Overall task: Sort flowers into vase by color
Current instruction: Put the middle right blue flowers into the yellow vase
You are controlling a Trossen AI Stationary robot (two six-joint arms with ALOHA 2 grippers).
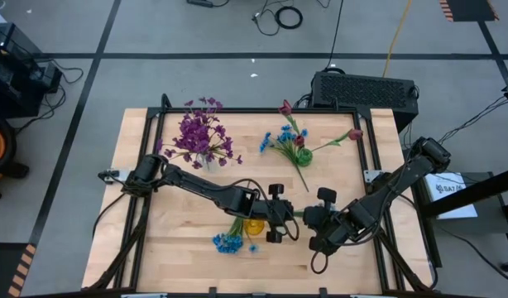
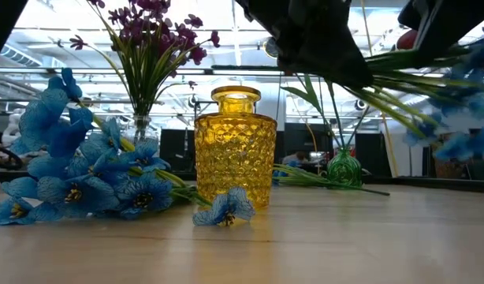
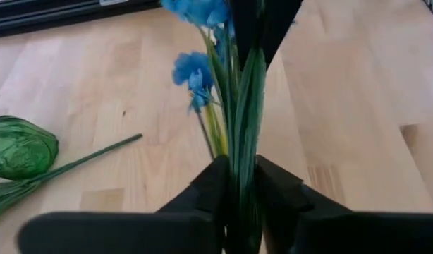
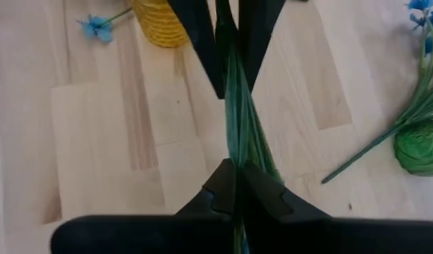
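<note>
Left gripper (image 1: 280, 217): I have it low over the front middle of the tabletop (image 1: 179, 248), just right of the yellow vase (image 1: 253, 225); in the left wrist view its jaws sit narrow on both sides of a green stem (image 3: 243, 141), touching it

Right gripper (image 1: 313, 220): I see it nose to nose with the left gripper, a short gap between them; in the right wrist view its jaws are pinched tight on the same stem (image 4: 239, 134)

Stem: I read it as running level between the two grippers, held above the wood, with blue blossoms (image 3: 195, 70) beyond the far gripper in the left wrist view

Yellow vase: upright near the front edge, glass with a cut diamond pattern (image 2: 235, 150); nothing stands in it

Blue flowers (image 1: 227, 242): a bunch lies flat on the tabletop just left of and in front of the yellow vase, stems pointing toward it; one loose blue bloom (image 2: 224, 209) lies at the vase's foot

Purple flowers (image 1: 201, 134): standing in a clear vase (image 1: 209, 161) at the back left

Green vase (image 1: 303, 156): small, back middle, with red tulips (image 1: 285, 108) and blue sprigs (image 1: 275, 139) spread around it; I cannot tell which are in it
</note>
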